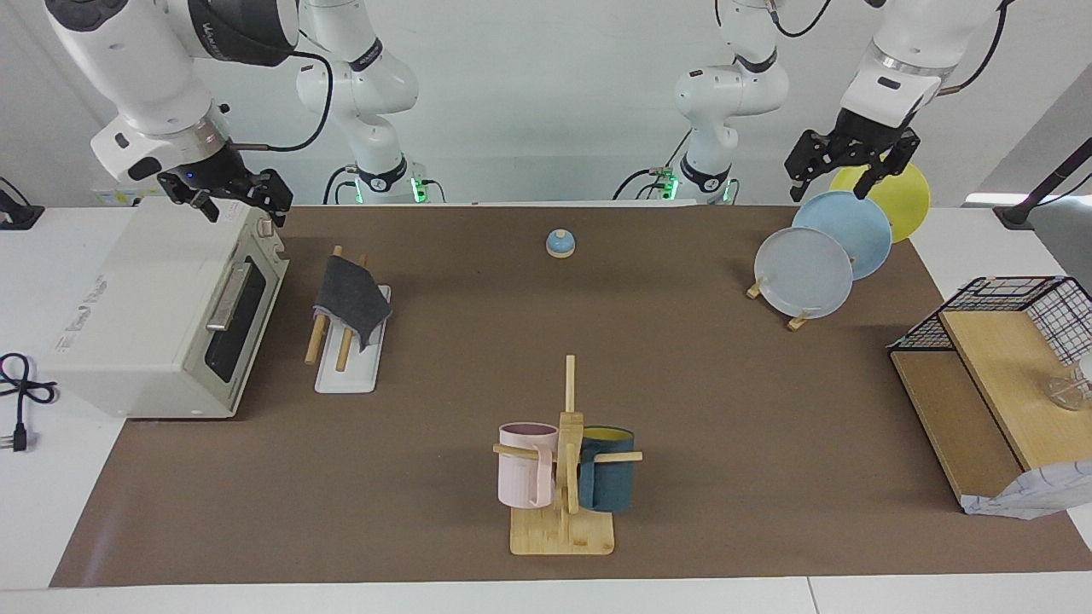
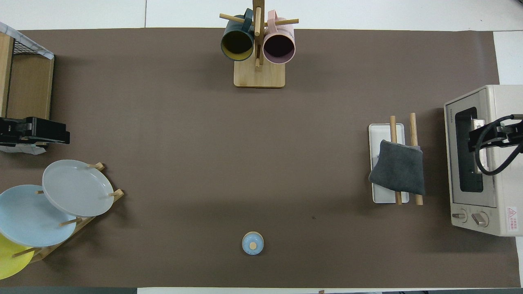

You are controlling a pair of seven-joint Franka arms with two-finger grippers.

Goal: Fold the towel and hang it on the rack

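Towel [image 1: 352, 303] draped grey-side-up over rack [image 1: 345, 371] beside oven [image 1: 162, 311]. Right hand [image 1: 229, 194] over oven, left hand [image 1: 850, 166] over plates [image 1: 823, 256]; both spread.

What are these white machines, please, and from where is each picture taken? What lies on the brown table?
They are two robot arms, each ending in a pincer. One picture faces the robots from across the table; the other looks down from above them. The right pincer is over the toaster oven; the left pincer is over the plates. Neither holds anything. A dark grey towel hangs folded over the rack beside the oven. Also there: a mug tree with two mugs, a small blue knob and a wooden shelf.
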